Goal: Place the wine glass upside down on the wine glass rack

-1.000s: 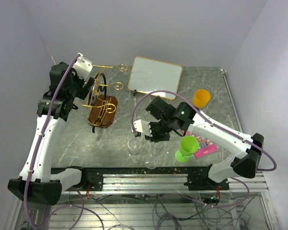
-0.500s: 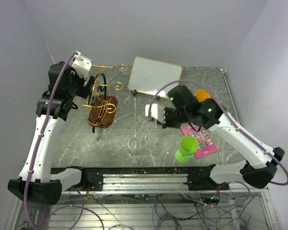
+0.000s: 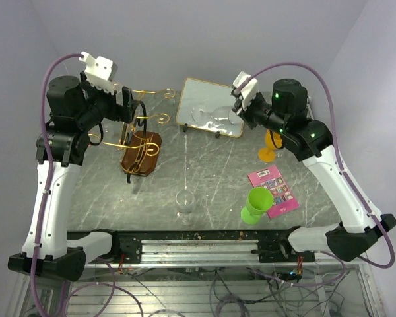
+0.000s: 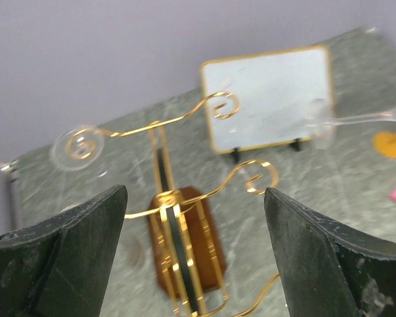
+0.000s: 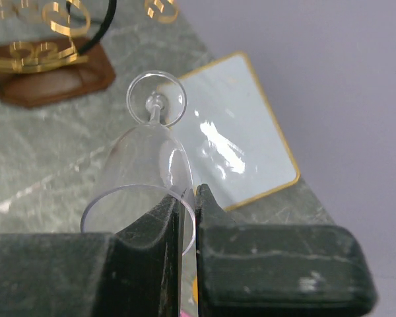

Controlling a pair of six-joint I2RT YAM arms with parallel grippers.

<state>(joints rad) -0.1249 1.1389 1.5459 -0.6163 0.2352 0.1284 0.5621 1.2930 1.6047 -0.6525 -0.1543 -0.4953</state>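
Observation:
My right gripper (image 5: 189, 196) is shut on the rim of a clear wine glass (image 5: 145, 168). The glass lies tilted in the air, its foot (image 5: 156, 99) pointing to my left. In the top view the right gripper (image 3: 239, 113) holds that wine glass (image 3: 214, 117) over the white board. The wine glass rack (image 3: 140, 142), gold wire on a dark-brown eight-sided base, stands at the back left. My left gripper (image 3: 124, 105) hangs open just above and left of it. In the left wrist view the rack (image 4: 178, 244) shows between the wide-apart fingers of the left gripper (image 4: 195, 198), with nothing held.
A gold-framed white board (image 3: 213, 105) leans at the back centre. Another clear glass (image 3: 185, 201) stands near the front edge. A green cup (image 3: 257, 203), a pink card (image 3: 272, 190) and an orange cup (image 3: 267, 148) sit on the right. A clear round foot (image 4: 79, 146) rests on the rack's left scroll.
My right arm has lifted the wine glass from low near the front edge up and back to above the white board. My left arm has risen above the rack.

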